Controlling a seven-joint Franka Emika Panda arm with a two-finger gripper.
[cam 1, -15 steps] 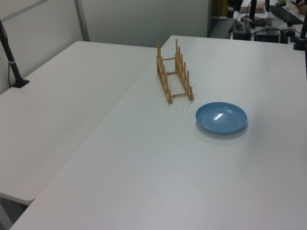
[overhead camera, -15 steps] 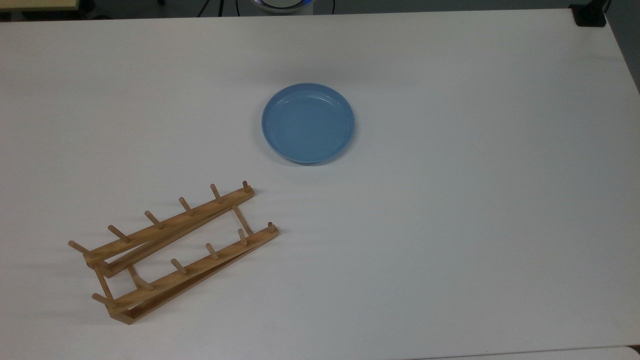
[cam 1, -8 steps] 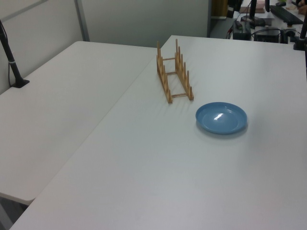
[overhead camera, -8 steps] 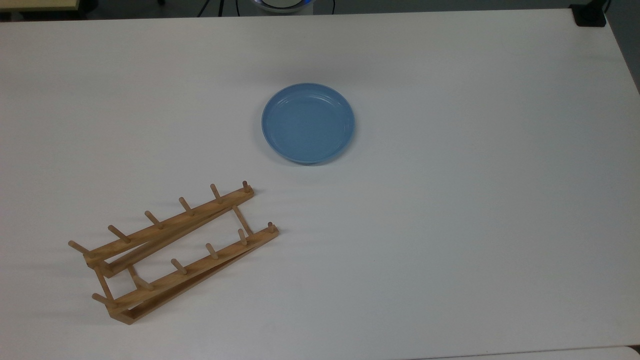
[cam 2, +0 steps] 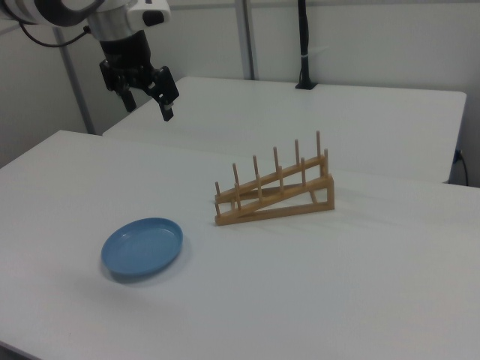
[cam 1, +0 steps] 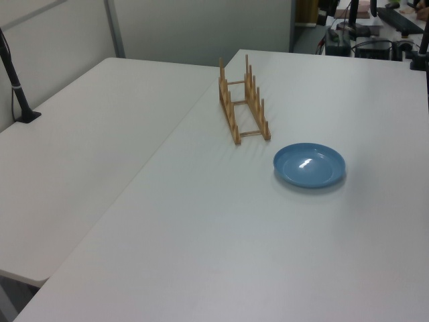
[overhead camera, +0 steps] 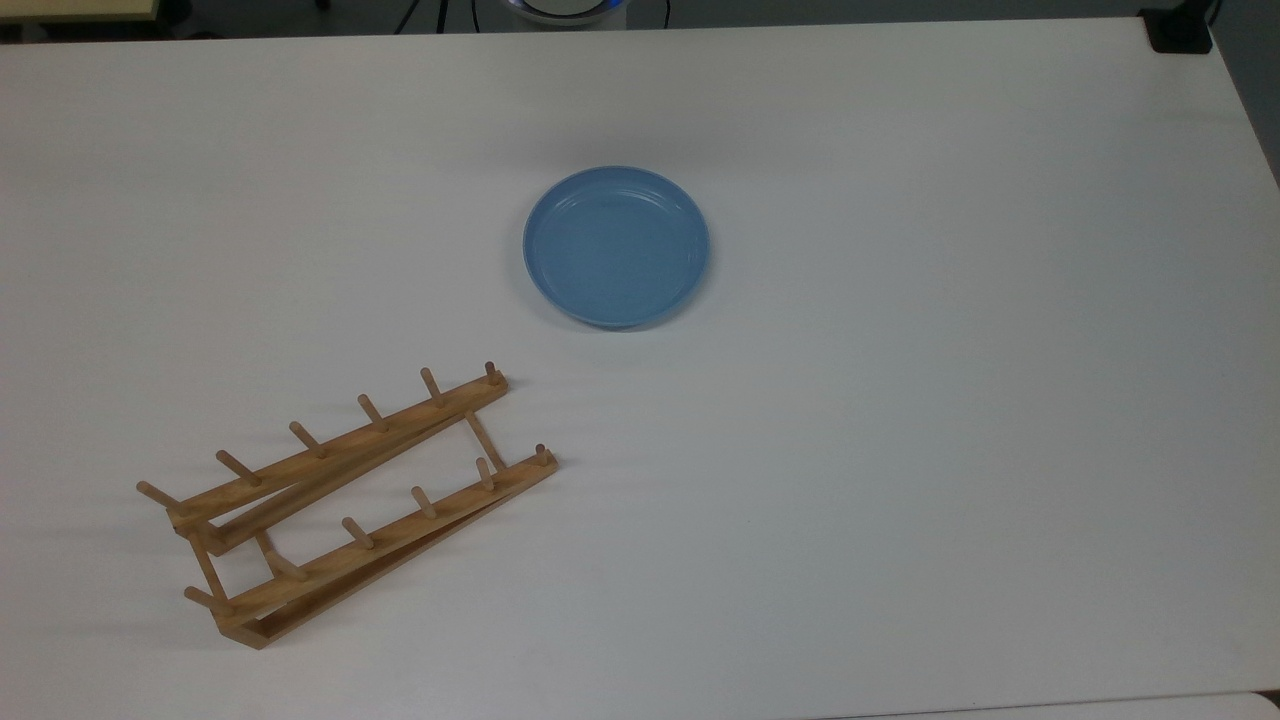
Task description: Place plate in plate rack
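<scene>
The light-blue plate (overhead camera: pixel 616 246) lies flat on the white table (overhead camera: pixel 900 450), right side up, near the middle in the top view. It also sits at the left view's right (cam 1: pixel 309 165) and at the right view's lower left (cam 2: pixel 142 246). The wooden plate rack (overhead camera: pixel 350 500) stands empty at the top view's lower left, its pegs upright (cam 1: pixel 243 100) (cam 2: pixel 274 191). My gripper (cam 2: pixel 148 105) hangs high above the table at the right view's upper left, well apart from plate and rack. It is open with nothing between its fingers.
A second white table (cam 1: pixel 87 154) adjoins this one beyond the rack. A black post (cam 2: pixel 304 45) stands on it. A black clamp (overhead camera: pixel 1180 30) sits at the top view's upper right corner. The robot base (overhead camera: pixel 565 8) is at the top view's upper edge.
</scene>
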